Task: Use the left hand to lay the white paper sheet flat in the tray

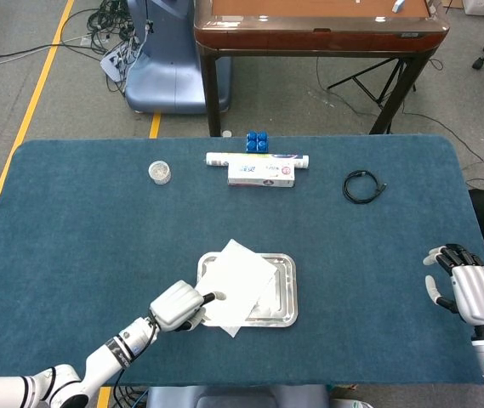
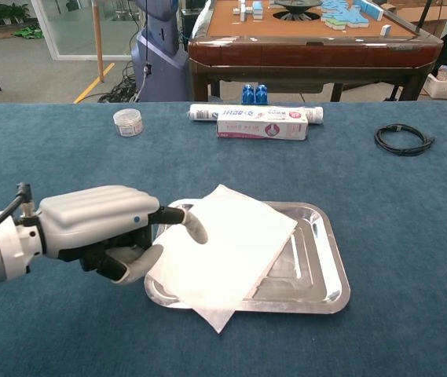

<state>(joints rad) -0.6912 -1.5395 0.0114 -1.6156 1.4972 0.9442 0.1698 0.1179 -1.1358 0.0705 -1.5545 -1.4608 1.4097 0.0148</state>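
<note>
The left robot hand (image 2: 109, 232) was over the paper (image 2: 219, 247); it needed shifting right to sit squarely inside the tray (image 2: 329, 271).

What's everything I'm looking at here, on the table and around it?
Paper sheet: one, white, lying askew over the tray's left part, a corner hanging past the near rim.
Tray: one, silver metal, near middle of the table.
Table: one, blue cloth top.
Small round jar: one, clear, far left.
Tube: one, white, far middle.
Box: one, white and pink, just in front of the tube.
Blue bottle caps: a small cluster, at the far edge.
Cable coil: one, black, far right.
Wooden table: one, brown, behind.
Left hand: grey, over the paper's left edge.
Right hand: grey, near the right edge, fingers apart, holding nothing.
</note>
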